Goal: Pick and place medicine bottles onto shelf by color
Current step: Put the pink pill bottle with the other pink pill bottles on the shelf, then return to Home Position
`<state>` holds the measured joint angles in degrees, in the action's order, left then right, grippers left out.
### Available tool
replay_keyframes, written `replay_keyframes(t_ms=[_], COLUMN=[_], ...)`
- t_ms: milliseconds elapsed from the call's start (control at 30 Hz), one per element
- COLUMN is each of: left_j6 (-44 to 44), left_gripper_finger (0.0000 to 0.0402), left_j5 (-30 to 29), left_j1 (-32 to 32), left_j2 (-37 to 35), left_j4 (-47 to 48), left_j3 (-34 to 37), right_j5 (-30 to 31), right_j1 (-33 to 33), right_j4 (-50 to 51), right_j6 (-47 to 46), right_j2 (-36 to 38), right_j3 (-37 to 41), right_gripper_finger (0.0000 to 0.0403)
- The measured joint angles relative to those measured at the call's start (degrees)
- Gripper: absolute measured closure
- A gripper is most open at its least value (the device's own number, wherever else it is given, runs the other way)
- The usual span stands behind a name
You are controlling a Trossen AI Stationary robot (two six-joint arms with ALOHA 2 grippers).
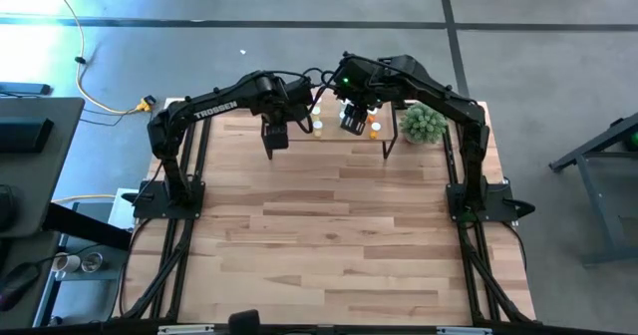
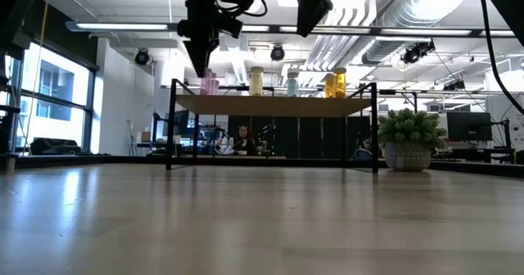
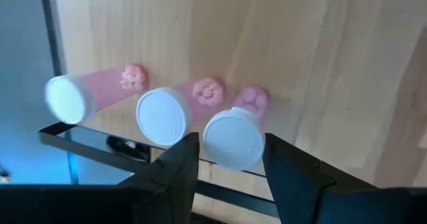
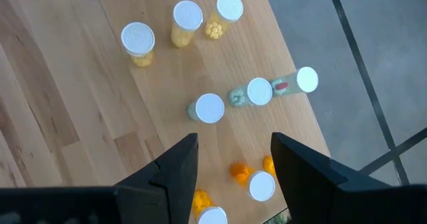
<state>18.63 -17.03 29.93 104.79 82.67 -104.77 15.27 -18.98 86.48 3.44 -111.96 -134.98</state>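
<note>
Pink medicine bottles, three in a row with white caps, stand on the shelf at its left end. Left end effector hangs directly above the nearest one, fingers spread to either side of its cap without gripping it. Yellow bottles, green bottles and orange bottles stand farther along the board. Right end effector hovers open and empty above them. A potted plant sits on the worktop beside the shelf.

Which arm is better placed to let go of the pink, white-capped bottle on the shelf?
The left: its gripper straddles the third pink, white-capped bottle on the light-wood shelf. The right gripper hangs open over other bottles.
</note>
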Motion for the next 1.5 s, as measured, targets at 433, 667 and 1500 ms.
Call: replay_keyframes(t_ms=[433,667,1500], left_j6=[0.01,0.02,-3.78], left_gripper_finger=[0.0247,0.0247,0.0247], left_j5=[-0.37,-1.99,-2.29], left_j1=[-1.08,-2.76,-3.86], left_j2=[0.0,0.0,-0.96], left_j4=[0.54,1.41,7.05], left_j3=[0.0,0.0,-9.73], right_j5=[-0.02,-0.01,-0.18], right_j1=[0.02,0.02,0.01], right_j4=[-0.02,0.0,0.45], right_j6=[0.52,0.6,0.5], right_j2=[0.0,0.0,0.0], right_j3=[0.0,0.0,0.0], right_gripper_finger=[0.0222,0.0222,0.0222])
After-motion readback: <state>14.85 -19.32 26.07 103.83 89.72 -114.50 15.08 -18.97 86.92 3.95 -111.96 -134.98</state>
